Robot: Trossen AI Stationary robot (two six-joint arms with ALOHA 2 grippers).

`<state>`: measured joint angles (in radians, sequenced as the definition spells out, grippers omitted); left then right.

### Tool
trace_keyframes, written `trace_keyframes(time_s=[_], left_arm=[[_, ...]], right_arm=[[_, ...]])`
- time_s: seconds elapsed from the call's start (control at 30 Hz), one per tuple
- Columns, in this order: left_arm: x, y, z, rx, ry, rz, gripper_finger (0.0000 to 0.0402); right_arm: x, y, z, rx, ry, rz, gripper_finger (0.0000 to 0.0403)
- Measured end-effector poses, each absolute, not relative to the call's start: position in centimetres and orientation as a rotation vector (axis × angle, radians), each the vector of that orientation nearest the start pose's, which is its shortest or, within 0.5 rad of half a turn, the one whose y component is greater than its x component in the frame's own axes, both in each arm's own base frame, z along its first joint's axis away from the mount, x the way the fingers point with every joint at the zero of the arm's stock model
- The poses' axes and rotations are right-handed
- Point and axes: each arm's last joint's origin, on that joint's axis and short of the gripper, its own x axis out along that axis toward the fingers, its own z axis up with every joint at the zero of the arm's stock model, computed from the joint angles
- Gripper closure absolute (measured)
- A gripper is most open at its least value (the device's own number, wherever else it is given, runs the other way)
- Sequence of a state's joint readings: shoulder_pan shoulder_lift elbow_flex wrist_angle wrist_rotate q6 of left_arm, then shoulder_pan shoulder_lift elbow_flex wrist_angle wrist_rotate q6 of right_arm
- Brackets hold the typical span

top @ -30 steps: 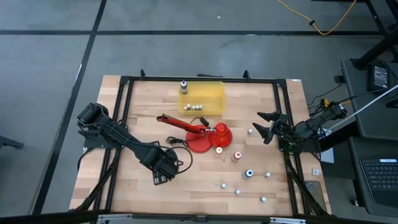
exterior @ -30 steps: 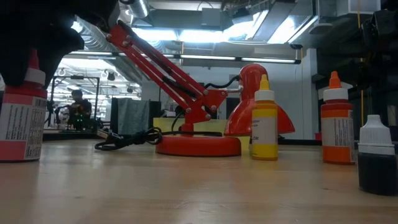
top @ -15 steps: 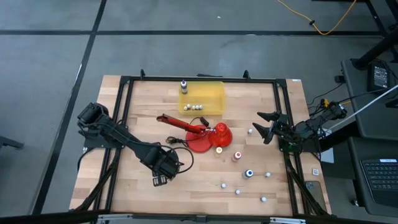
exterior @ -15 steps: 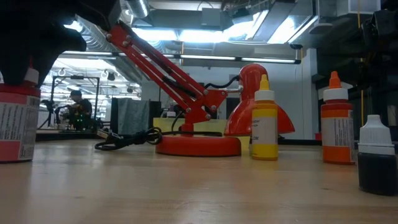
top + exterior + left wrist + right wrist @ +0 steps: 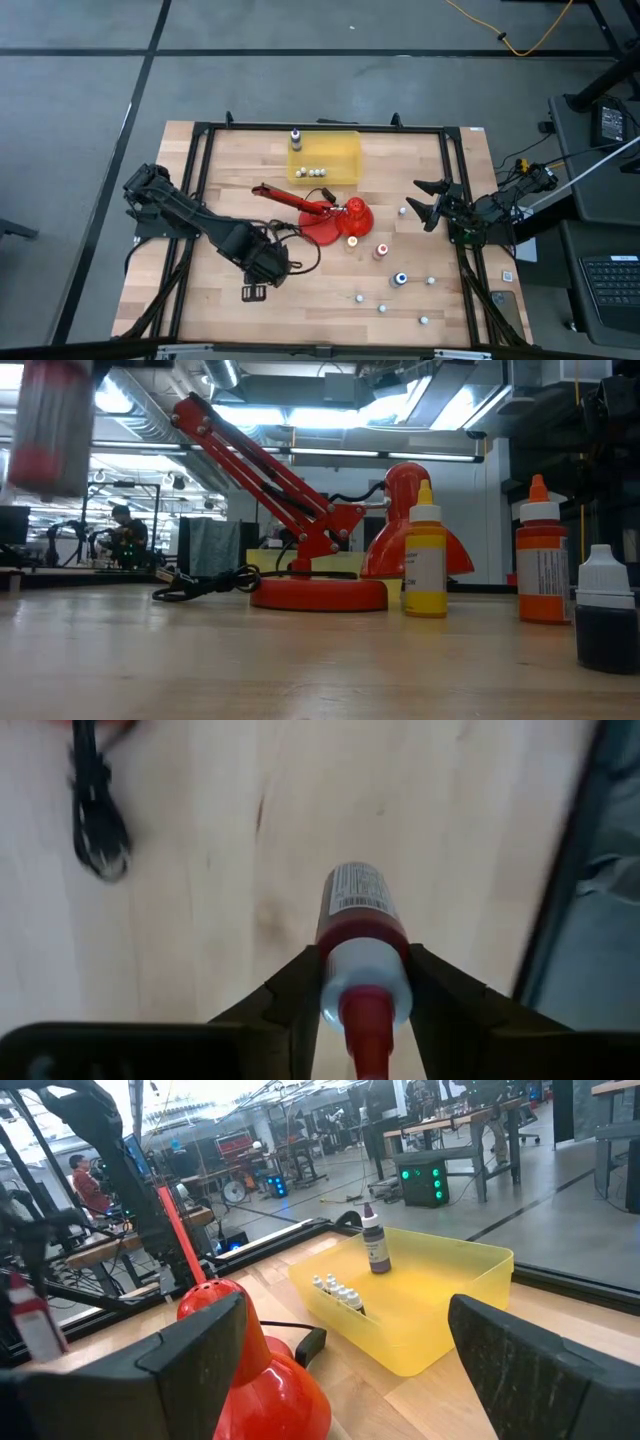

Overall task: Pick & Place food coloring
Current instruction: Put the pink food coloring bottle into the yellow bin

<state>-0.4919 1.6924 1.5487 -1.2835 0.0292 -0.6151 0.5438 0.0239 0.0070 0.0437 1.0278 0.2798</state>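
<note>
- Left gripper (image 5: 365, 1010) is clamping a dark red bottle (image 5: 362, 935) between its two fingers (image 5: 295, 995), just below the pale cap; in the low view the same bottle (image 5: 55, 430) is hanging clear above the table top (image 5: 300, 660), on the side of the red lamp (image 5: 330, 530) away from the other bottles.
- In the high view the left gripper (image 5: 262, 262) is hovering near the lamp base (image 5: 325, 232), on its left-arm side, close to the black cable (image 5: 290, 235) that is trailing from the lamp.
- Three bottles are standing upright on the other side of the lamp: a yellow bottle (image 5: 426, 555) just beside the lamp shade; an orange-red bottle (image 5: 541, 555) farther out; a dark bottle with a white cap (image 5: 602, 610) farther still.
- Several small white-capped bottles (image 5: 381, 309) are standing scattered on the table beyond those bottles, apart from the lamp.
- Right gripper (image 5: 424, 201) is waiting near the table's right edge, well apart from the lamp, its fingers (image 5: 545, 1355) standing wide apart and gripping nothing.
- A yellow bin (image 5: 342, 150) is sitting behind the lamp at the far edge of the table; a purple bottle (image 5: 375, 1245) is standing upright inside it, and a row of small white-capped bottles (image 5: 340, 1293) is standing on its floor.
</note>
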Motion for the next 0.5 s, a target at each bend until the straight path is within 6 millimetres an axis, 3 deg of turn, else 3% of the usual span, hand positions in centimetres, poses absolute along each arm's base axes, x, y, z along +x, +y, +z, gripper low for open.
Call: trace_keyframes(time_s=[0.23,0.5], left_arm=[[29.4,-12.5,33.9,-0.156,1.346,-0.046,0.0284],[31.2,-6.9,38.4,-0.098,1.158,0.009,0.0284]], right_arm=[[8.5,2.3,16.8,0.293,-0.087,-0.478,0.0056],[8.5,2.3,16.8,0.294,-0.087,-0.478,0.0056]])
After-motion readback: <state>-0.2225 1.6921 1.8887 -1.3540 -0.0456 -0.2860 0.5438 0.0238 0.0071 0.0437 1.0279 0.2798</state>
